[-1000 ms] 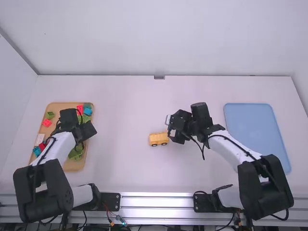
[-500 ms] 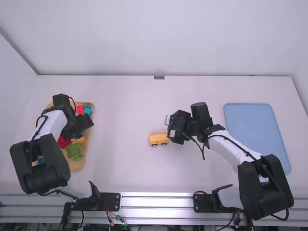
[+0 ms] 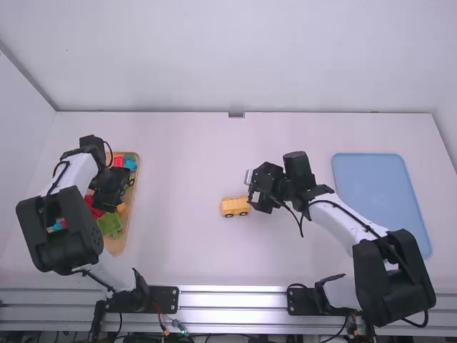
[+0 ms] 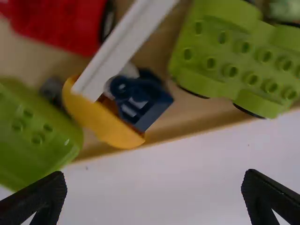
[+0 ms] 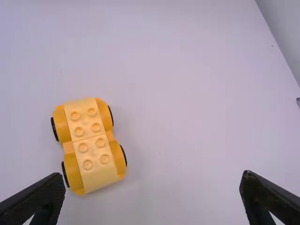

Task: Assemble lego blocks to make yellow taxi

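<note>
Over the wooden tray (image 3: 120, 243) at the left stands my left gripper (image 3: 107, 201). In the left wrist view my left gripper (image 4: 154, 197) is wide open above a toy figure (image 4: 136, 96) in blue and orange and a green car base (image 4: 243, 56). The yellow car (image 3: 235, 206), with wheels and studs on top, stands on the table near the middle. My right gripper (image 3: 253, 194) is held just to the right of it and higher. In the right wrist view the yellow car (image 5: 91, 145) lies outside my right gripper (image 5: 152, 192), whose fingers are spread with nothing between them.
The tray also holds a green block (image 4: 33, 133), a red piece (image 4: 61, 23) and a white piece (image 4: 124, 44). A blue tray (image 3: 382, 200) lies at the right. Bare table surface stretches between the wooden tray and the yellow car.
My left gripper has turned over the wooden tray, almost in place. The right arm and the yellow car have kept still.
</note>
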Controlling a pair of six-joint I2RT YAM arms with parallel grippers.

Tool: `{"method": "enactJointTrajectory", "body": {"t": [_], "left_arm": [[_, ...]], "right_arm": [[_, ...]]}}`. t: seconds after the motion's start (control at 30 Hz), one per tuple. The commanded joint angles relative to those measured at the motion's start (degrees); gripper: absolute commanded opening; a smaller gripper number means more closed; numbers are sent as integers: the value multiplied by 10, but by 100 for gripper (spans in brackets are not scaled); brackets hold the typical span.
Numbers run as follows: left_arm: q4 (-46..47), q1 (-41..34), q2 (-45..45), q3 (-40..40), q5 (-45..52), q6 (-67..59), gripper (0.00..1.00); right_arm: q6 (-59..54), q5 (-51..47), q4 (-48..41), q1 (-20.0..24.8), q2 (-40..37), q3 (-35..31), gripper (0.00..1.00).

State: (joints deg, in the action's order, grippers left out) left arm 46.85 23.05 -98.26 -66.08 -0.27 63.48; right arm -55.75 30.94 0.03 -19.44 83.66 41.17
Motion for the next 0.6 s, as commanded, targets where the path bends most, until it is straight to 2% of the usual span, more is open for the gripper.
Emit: {"method": "enactJointTrajectory", "body": {"t": [0.0,0.03,0.1,0.17,0.23,0.57], "left_arm": [[-7,2,-3,11,-22,148,99],[-17,2,-3,16,-30,145,96],[-34,2,-3,24,-38,147,80],[-42,3,-3,33,-32,182,68],[-36,3,-3,38,-35,217,64],[-46,2,-3,59,-39,246,63]], "right_arm": [[5,8,2,-1,-8,1,98],[5,8,2,-1,-8,1,98],[5,10,1,-1,-8,1,98],[5,19,-3,-1,-8,1,98],[5,25,-3,-1,-8,1,98],[5,25,2,-1,-8,1,98]]}}
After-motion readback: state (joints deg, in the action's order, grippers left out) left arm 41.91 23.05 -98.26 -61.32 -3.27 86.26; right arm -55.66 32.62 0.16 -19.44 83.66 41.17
